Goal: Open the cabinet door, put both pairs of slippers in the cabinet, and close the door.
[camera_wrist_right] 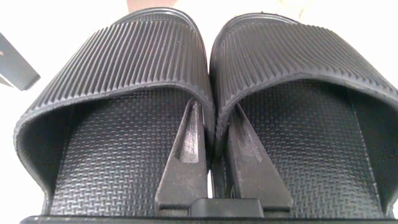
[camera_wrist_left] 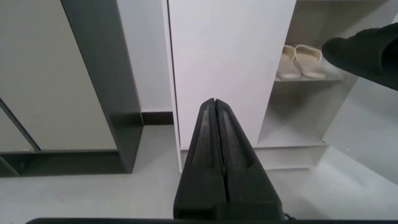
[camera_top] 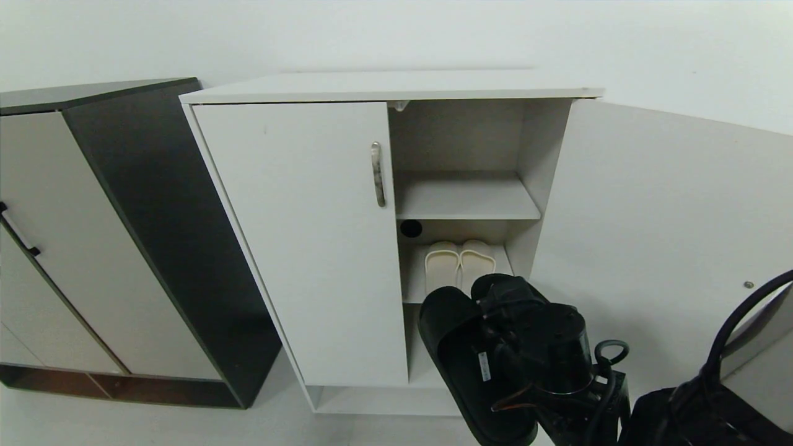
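Before cabinet, black slippers between right jaws

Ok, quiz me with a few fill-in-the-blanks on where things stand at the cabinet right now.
The held slippers in the right gripper are ____ in colour.
The cream slippers lie ____ the cabinet.
The open door is on the cabinet's ____ side.
The left gripper is shut and holds ____.
Missing words: black; inside; right; nothing.
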{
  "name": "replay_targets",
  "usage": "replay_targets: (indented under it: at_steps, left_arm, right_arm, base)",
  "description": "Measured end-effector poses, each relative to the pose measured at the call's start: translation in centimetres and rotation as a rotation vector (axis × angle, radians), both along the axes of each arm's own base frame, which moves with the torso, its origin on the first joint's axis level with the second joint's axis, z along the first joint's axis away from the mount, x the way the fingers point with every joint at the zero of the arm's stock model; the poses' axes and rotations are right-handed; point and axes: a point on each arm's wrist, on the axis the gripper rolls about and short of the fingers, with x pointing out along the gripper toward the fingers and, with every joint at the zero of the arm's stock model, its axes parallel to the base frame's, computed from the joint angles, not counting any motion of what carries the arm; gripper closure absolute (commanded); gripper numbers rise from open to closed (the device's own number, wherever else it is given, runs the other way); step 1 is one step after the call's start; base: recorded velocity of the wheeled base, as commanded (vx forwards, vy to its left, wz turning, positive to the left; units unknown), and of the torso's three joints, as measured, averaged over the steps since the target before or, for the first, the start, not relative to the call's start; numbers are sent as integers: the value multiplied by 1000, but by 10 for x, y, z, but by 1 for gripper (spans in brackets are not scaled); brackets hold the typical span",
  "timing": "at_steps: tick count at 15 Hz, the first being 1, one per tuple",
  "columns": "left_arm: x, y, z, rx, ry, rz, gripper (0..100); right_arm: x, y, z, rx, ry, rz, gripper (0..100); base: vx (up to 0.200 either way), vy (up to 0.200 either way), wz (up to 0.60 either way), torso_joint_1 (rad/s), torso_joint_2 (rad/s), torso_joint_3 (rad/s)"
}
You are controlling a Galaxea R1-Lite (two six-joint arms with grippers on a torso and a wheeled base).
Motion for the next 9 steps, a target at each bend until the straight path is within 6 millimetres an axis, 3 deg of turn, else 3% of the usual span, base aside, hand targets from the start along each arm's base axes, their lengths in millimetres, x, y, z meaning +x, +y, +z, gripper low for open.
replay_targets:
  at_steps: [4,9]
  left_arm:
    - [0,0,0,0,0,0,100]
    - [0,0,0,1,0,0,100]
  right_arm:
    - [3,6,-2,-25,-31,-13,100]
    - [26,36,15,-11,15,-196,100]
  base:
    - [0,0,0,2,34,32]
    - [0,0,0,0,0,0]
